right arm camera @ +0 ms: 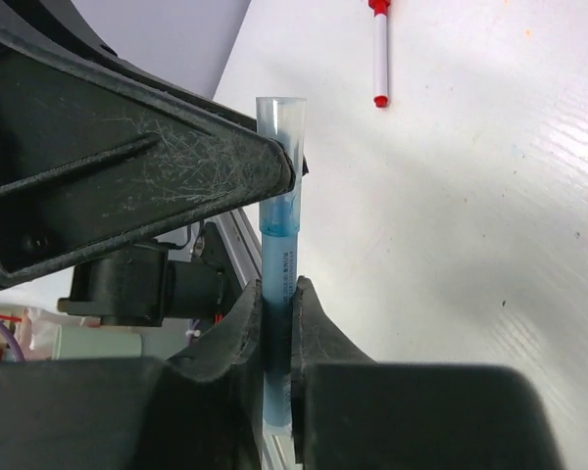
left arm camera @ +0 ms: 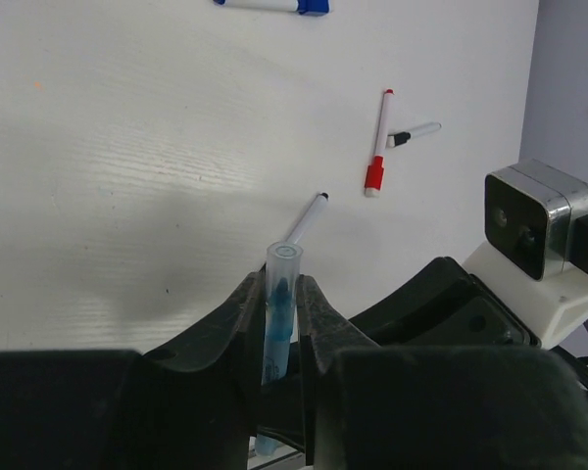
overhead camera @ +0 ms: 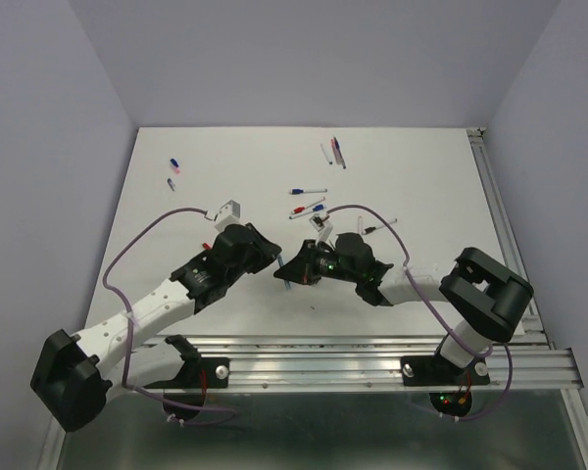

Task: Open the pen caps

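Note:
A light-blue translucent pen [right arm camera: 279,259] is held between both grippers above the table's near middle. My left gripper [left arm camera: 281,299] is shut on its see-through pen cap [left arm camera: 282,269], with the blue nib showing inside. My right gripper [right arm camera: 277,318] is shut on the printed barrel, just below the cap [right arm camera: 281,127]. In the top view the left gripper [overhead camera: 273,262] and the right gripper [overhead camera: 294,273] meet tip to tip, and only a blue bit of the pen [overhead camera: 286,287] shows.
Other pens lie loose on the white table [overhead camera: 421,186]: a blue-capped one [overhead camera: 309,191], a red and blue pair [overhead camera: 309,209], three at the back [overhead camera: 335,151]. Small caps [overhead camera: 173,166] lie at the far left. A red-capped pen [left arm camera: 376,147] and a black-capped one [left arm camera: 412,135] lie ahead.

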`<state>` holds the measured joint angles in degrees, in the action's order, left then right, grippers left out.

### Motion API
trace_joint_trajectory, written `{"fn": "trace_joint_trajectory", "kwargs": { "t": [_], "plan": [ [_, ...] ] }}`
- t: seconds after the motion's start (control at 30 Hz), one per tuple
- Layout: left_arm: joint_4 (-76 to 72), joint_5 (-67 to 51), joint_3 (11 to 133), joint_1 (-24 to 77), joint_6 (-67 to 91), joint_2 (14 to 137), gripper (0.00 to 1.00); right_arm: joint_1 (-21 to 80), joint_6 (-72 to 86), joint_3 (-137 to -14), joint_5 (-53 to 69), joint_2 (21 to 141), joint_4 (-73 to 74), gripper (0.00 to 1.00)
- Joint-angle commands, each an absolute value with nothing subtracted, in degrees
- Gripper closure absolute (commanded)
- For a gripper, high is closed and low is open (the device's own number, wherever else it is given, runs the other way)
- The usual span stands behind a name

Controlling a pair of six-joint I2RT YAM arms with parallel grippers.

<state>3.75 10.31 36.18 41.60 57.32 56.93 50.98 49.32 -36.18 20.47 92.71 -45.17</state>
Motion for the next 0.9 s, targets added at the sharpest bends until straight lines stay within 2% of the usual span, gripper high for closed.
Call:
{"fn": "trace_joint_trajectory", "kwargs": {
  "t": [0.0, 0.23, 0.57, 0.73, 0.87],
  "plan": [
    [-2.79, 18.70, 39.89, 41.75, 56.61, 59.14, 1.00, 53.08, 52.81, -39.03, 26.88, 91.06, -49.38, 0.99],
    [-11.34, 31.81, 45.34, 40.79, 49.23, 68.89, 1.00, 58.44, 60.64, -32.09, 33.22, 87.63, -58.09, 0.99],
    [-12.92, 27.96, 53.70, 32.17, 44.56, 79.36, 1.00, 61.96, 61.17, -25.14, 27.16, 79.55, -52.74, 0.99],
    [-10.82, 25.49, 55.02, 27.25, 42.45, 78.75, 1.00, 61.53, 57.50, -26.80, 21.55, 77.35, -40.72, 0.99],
    [-6.95, 23.47, 56.25, 22.25, 38.24, 78.13, 1.00, 55.84, 52.74, -30.40, 17.75, 74.80, -29.55, 0.99]
  ]
}}
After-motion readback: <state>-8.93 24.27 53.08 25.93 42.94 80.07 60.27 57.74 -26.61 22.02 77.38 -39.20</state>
